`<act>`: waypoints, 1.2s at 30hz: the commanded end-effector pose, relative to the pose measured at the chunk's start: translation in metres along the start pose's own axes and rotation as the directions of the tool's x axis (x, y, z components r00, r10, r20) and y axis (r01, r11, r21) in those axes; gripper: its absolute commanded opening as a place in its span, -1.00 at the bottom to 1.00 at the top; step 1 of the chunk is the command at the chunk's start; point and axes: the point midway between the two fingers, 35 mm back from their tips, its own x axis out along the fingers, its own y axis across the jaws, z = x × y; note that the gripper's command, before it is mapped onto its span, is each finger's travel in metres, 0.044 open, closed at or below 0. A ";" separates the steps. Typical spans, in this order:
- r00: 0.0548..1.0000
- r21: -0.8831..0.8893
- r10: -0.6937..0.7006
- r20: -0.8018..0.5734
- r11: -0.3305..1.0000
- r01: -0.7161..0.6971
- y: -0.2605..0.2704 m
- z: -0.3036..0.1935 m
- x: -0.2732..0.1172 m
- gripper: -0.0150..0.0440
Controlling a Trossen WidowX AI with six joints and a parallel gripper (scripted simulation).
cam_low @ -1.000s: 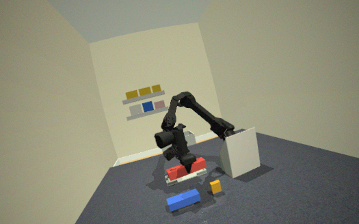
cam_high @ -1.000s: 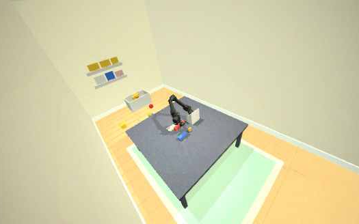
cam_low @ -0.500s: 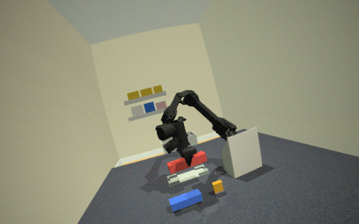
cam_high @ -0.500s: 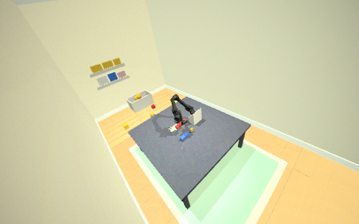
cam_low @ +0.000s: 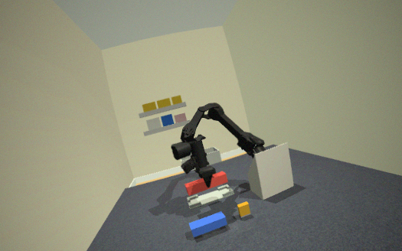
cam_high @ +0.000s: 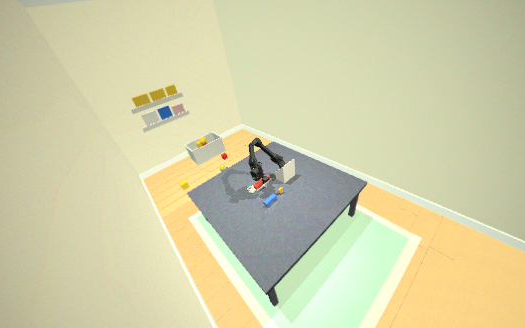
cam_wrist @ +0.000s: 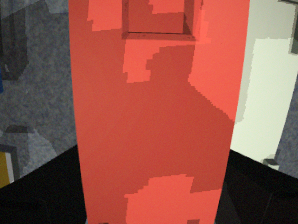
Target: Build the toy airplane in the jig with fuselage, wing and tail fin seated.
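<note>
Jaws (cam_high: 265, 179) (cam_low: 207, 184) grip a smooth, socketed red bar (cam_high: 258, 184) (cam_low: 196, 186) (cam_wrist: 150, 110).

The desk (cam_high: 301, 220) (cam_low: 322, 206) was dark, and a pale upright panel (cam_high: 286, 171) (cam_low: 274, 171) stood on it. Under the desk, a pale green rug (cam_high: 341, 270) with a cream border lay on the wooden floor (cam_high: 476, 270). Beyond the desk, a grey bin (cam_high: 208, 151) (cam_low: 214, 155) stood near the wall (cam_high: 181, 50) (cam_low: 169, 69), with yellow things inside. A red block (cam_high: 224, 156) and two yellow pieces (cam_high: 184, 184) (cam_high: 222, 168) lay on the floor outside it. Two ledges were fixed to the wall: the upper ledge (cam_high: 158, 103) (cam_low: 162, 109) bore three mustard-coloured panels, the lower ledge (cam_high: 167, 121) (cam_low: 166, 128) a grey, a blue and a pink one.
</note>
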 end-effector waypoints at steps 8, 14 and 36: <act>1.000 0.002 0.002 0.008 1.000 -0.002 -0.029 0.002 0.012 -0.49; 1.000 0.005 -0.001 0.010 1.000 0.001 -0.046 0.001 0.019 -0.49; 0.999 0.020 -0.037 0.003 0.999 0.037 -0.109 -0.013 0.043 -0.49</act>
